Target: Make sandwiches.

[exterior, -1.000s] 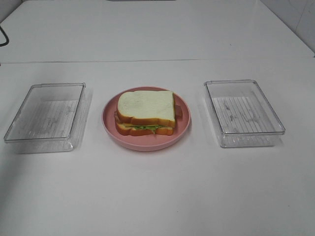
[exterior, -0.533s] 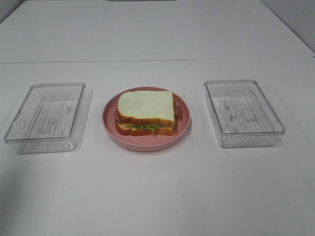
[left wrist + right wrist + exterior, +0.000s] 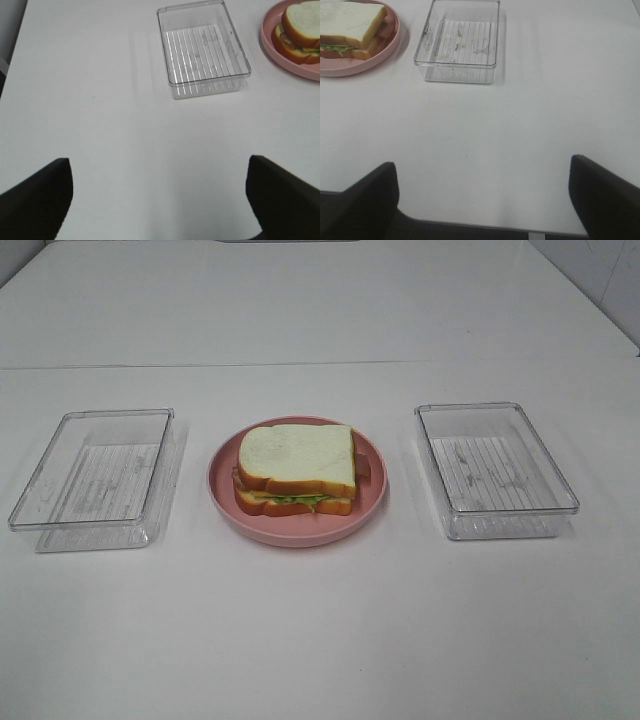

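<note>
Exterior high view: sandwich [image 3: 296, 468] sits assembled on pink plate [image 3: 375, 490].
Left gripper [image 3: 157, 200]: I see it spread wide, empty.
Right gripper [image 3: 482, 200]: likewise spread, empty.
My advice: leave the stack alone.

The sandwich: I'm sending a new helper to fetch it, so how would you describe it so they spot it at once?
On the white table, look midway between two clear plastic trays for the pink round plate. The sandwich sits on it: two white, brown-crusted bread slices with green lettuce showing between. It is the only food there; both trays hold nothing.
</note>
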Available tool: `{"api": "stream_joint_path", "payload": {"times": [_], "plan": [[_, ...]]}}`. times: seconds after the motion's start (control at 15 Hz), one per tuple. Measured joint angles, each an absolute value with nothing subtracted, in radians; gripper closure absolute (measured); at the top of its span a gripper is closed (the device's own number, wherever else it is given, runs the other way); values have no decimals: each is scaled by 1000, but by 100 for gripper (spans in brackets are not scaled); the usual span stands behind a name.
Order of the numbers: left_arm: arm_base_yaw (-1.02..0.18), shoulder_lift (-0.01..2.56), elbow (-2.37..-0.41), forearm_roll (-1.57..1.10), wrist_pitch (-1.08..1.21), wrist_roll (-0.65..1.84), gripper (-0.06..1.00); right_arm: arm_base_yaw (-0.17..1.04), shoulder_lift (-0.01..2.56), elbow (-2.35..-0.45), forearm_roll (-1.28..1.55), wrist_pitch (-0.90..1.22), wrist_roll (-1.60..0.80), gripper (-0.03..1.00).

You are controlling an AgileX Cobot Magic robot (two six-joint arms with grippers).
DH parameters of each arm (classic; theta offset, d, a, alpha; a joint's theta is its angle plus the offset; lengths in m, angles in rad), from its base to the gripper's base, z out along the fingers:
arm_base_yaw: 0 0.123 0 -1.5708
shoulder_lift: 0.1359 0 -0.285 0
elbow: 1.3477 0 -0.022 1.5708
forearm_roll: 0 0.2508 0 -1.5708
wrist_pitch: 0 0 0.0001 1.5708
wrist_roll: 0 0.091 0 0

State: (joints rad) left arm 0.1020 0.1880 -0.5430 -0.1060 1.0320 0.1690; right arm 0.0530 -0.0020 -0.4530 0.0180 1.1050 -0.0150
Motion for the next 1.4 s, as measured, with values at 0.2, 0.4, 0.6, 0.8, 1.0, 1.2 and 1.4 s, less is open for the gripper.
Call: {"api": "stream_joint_path", "payload": {"times": [0.2,0.4,0.6,0.8,1.0,1.2,1.4], "plan": [[102,64,-534,-73,1049,172,8,53,-2,-453,18,1105,-15,8],[102,-2,-519,-61,1075,173,8,53,-2,-453,18,1105,-15,8],[102,-5,-518,-58,1077,169,8,53,-2,-453,18,1105,-15,8],[65,-5,-518,-45,1077,147,8,53,-2,-453,18,1105,-15,8],[49,-5,-517,-13,1077,96,8,53,-2,-453,18,1105,-15,8],[49,-5,-517,0,1077,74,8,53,-2,-453,18,1105,-15,8],[49,-5,-517,0,1077,71,8,53,-2,-453,18,1105,-15,8]]}}
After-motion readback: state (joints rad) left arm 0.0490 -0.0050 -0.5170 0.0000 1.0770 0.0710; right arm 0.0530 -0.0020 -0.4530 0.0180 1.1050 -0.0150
